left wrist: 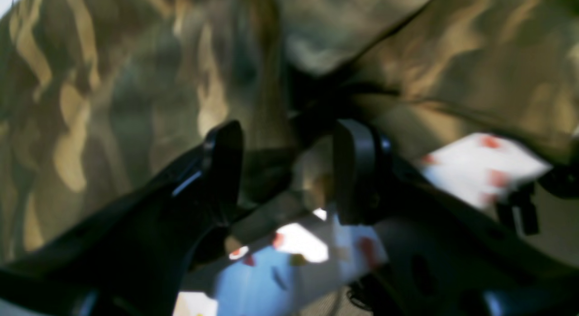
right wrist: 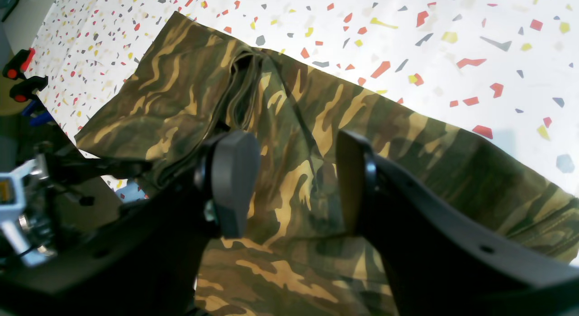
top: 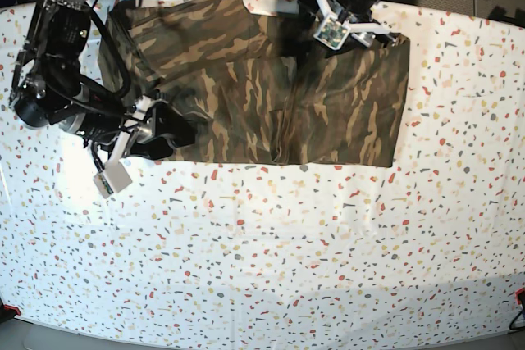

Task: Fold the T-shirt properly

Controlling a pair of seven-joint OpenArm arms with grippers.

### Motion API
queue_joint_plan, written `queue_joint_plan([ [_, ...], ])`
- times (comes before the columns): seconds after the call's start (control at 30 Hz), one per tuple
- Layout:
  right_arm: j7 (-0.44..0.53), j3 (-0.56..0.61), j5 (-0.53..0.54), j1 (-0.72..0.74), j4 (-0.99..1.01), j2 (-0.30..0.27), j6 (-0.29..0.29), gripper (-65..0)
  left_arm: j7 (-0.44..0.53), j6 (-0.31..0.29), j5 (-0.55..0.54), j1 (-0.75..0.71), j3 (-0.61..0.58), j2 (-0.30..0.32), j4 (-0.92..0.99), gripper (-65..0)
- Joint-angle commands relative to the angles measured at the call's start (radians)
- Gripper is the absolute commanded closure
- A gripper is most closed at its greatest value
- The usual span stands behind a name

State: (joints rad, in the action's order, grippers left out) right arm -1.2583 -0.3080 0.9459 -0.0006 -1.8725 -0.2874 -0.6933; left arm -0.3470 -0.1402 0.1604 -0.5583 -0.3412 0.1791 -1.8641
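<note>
The camouflage T-shirt (top: 271,96) lies spread across the far part of the table, with a long crease down its middle (right wrist: 246,85). My right gripper (right wrist: 294,184) is open and hovers high over the shirt's left part; in the base view it (top: 176,133) is at the shirt's lower left edge. My left gripper (left wrist: 289,171) has its jaws apart, with a raised fold of the shirt (left wrist: 135,103) draped in front of and between them. In the base view it (top: 294,37) is at the shirt's far edge near the middle. The collar is not visible.
The table (top: 271,252) has a white cover with coloured flecks. Red-and-black clamps (right wrist: 18,64) stand at its edge by the left arm. The table's far edge (top: 459,7) runs just behind the shirt, and the right arm's body (top: 57,79) stands at the left.
</note>
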Motion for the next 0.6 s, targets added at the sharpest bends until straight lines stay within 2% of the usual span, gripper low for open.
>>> queue_joint_plan([
  [0.0, 0.012, -0.005, 0.023, 0.014, -0.017, -0.009, -0.005, -30.8, 0.026, 0.014, -0.003, 0.01, -0.001, -0.014, -0.002, -30.4],
  [0.1, 0.012, -0.005, 0.024, 0.014, -0.017, -0.009, -0.005, -30.8, 0.022, 0.029, -0.003, 0.029, -0.001, -0.018, 0.019, -29.8],
  [0.2, 0.011, -0.005, 0.023, 0.014, -0.017, -0.009, -0.005, -30.8, 0.022, 0.028, -0.003, 0.029, -0.001, -0.018, 0.019, -23.2],
  [0.27, 0.012, -0.005, 0.023, 0.014, -0.017, -0.009, -0.005, -30.8, 0.019, 0.028, -0.003, 0.029, -0.001, -0.018, 0.019, -16.9],
  [0.37, 0.012, -0.005, 0.023, 0.014, -0.017, -0.009, -0.005, -30.8, 0.02, 0.028, -0.004, 0.029, -0.001, -0.018, 0.018, -2.3],
  [0.4, 0.013, -0.005, 0.024, 0.014, -0.017, -0.009, -0.005, -30.8, 0.023, 0.028, -0.004, 0.029, -0.001, -0.018, 0.016, 0.0],
  [0.57, 0.013, -0.005, 0.024, 0.014, -0.017, -0.009, -0.005, -30.8, 0.026, 0.028, -0.017, 0.021, -0.001, -0.018, -0.056, 0.0],
])
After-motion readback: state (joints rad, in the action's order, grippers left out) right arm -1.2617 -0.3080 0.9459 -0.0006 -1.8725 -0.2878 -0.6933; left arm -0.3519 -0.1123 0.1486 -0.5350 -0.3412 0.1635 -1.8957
